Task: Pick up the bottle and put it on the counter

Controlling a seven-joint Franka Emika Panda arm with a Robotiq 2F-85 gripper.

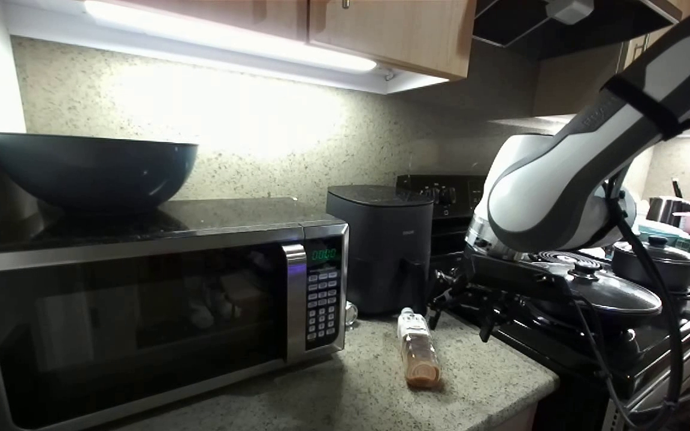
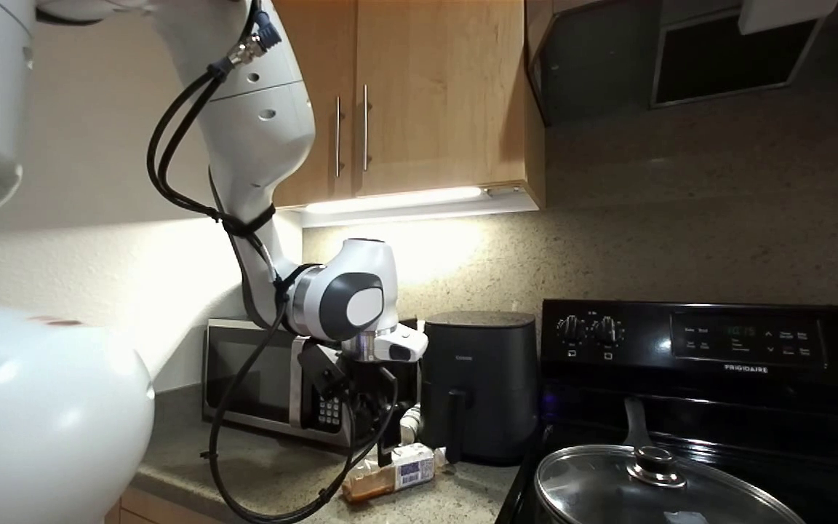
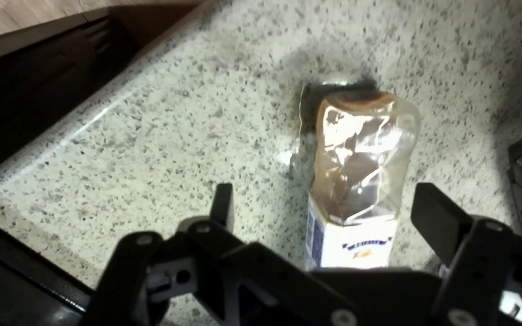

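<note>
In the wrist view we see the gripper [image 3: 328, 212] spread wide and holding nothing, its two fingers [image 3: 437, 222] on either side of the bottle [image 3: 360, 158]: a narrow strip of stone shows between the bottle and the nearer finger, a broader one toward the farther. In both exterior views the bottle lies on its side on the counter [image 3: 161, 149], between the microwave [image 1: 141, 317] and the edge that borders the stove [image 2: 608, 375], its white cap [image 1: 406, 311] turned toward the air fryer [image 1: 375, 251] near it. Past the base, we find bare stone running to the counter's front corner, well apart from the bottle, and more of it on the microwave's side. The counter is flat, pale and speckled; the wall [image 1: 357, 137] behind carries a similar fleck, lit by the light strip [image 1: 231, 36] beneath the wooden cabinets [image 2: 441, 102], and a range hood [image 2: 593, 80] juts out above the stove. Counting, we make it one bottle, one microwave with one dark bowl [image 1: 93, 173] resting on top, and one air fryer; on the stove, in an exterior view, one lidded pan [image 1: 614, 299] and one lidded pot [image 1: 650, 272]; and, in an exterior view, two knobs [image 2: 572, 329] on the stove's panel and two bar handles [image 2: 366, 127] on the cabinet doors.
</note>
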